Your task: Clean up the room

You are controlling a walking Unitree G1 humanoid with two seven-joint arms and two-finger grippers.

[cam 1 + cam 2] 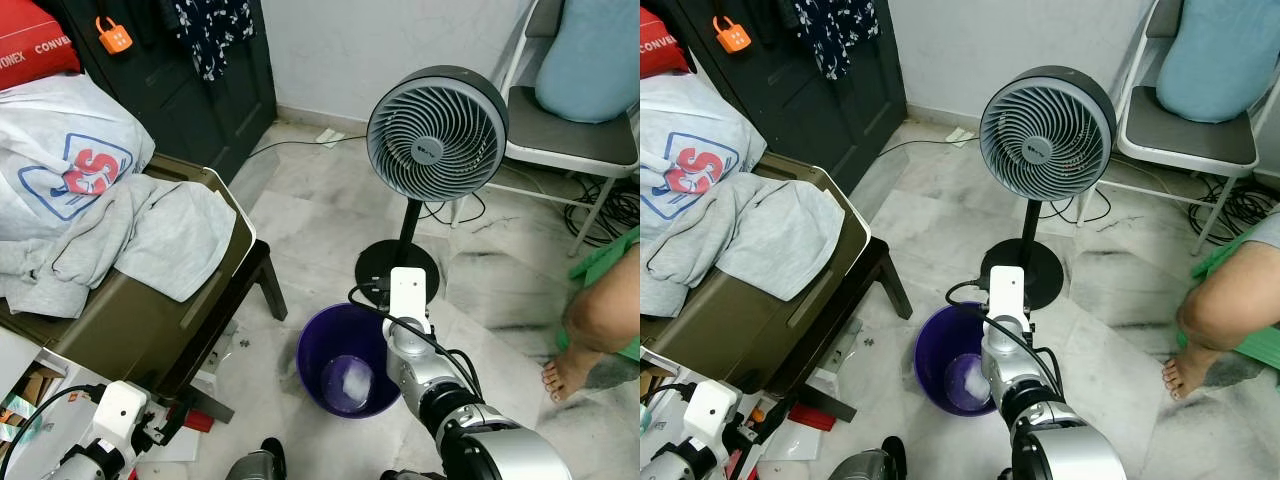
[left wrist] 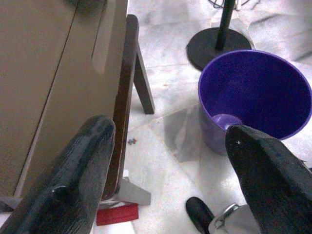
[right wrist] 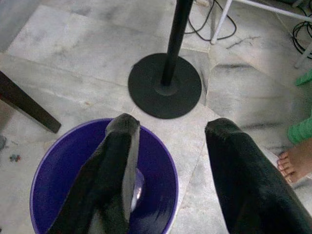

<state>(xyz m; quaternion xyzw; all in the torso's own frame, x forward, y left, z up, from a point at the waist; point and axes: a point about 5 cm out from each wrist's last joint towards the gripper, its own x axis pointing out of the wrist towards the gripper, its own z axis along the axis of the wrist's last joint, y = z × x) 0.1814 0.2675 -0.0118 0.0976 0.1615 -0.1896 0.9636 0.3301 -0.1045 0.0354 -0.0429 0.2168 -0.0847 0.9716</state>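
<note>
Right gripper point(image 3: 168, 170): fingers point(image 3: 114, 170) spread apart, nothing between them, poised directly above the purple bin point(image 1: 345, 358); one finger over the bin's mouth, the other over the floor beside its rim. Bin: round, upright, open-topped, no long axis to speak of; stands on the marble floor point(image 1: 320, 215) straight below the right wrist, with a pale crumpled piece of rubbish point(image 1: 356, 379) lying at its bottom. Left gripper point(image 2: 170, 161): fingers likewise parted and empty, held low near the robot's left side, looking across at the bin from beside the leg of the dark bench point(image 1: 265, 280); the right arm is judged the nearer of the two to the bin. Floor near the bench foot: a red flat item point(image 2: 116, 214) and small scraps, probably what remains to collect. Bench: carries an olive-brown case point(image 1: 140, 320) with grey and white clothing point(image 1: 120, 230) heaped on it. Beyond the bin: standing fan point(image 1: 436, 133), its round base just beside the bin's far rim. Farther off: white folding chair point(image 1: 570, 145) with a blue cushion, cables beneath. Room's right edge: a person's bare leg and foot point(image 1: 580, 350).
</note>
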